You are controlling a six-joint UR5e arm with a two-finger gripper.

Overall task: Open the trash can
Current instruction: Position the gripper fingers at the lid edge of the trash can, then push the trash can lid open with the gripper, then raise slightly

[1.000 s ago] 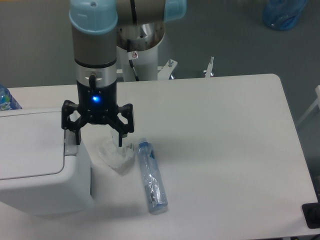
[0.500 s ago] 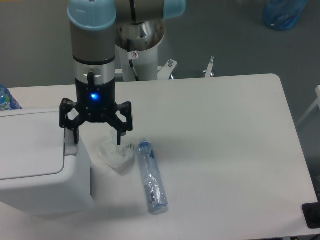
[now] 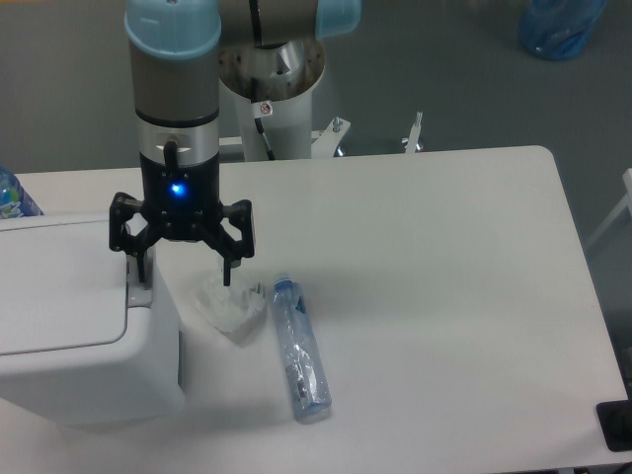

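The trash can (image 3: 79, 326) is a large white boxy bin at the left of the table, its flat lid closed. A small grey push-button tab (image 3: 139, 295) sits at its right edge. My gripper (image 3: 184, 265) is open and points down at a slant over the bin's right edge. Its left finger (image 3: 138, 259) hangs just above the tab, and its right finger (image 3: 228, 267) hangs beside the bin, over the crumpled tissue. The jaws hold nothing.
A crumpled white tissue (image 3: 231, 304) lies on the white table (image 3: 444, 296) right of the bin. A clear plastic bottle (image 3: 299, 349) lies next to it. A blue bottle top (image 3: 12, 197) shows at the far left edge.
The gripper has shifted a little to the left and slightly up, bringing its left finger over the grey tab. It stays open. The lid has not moved.
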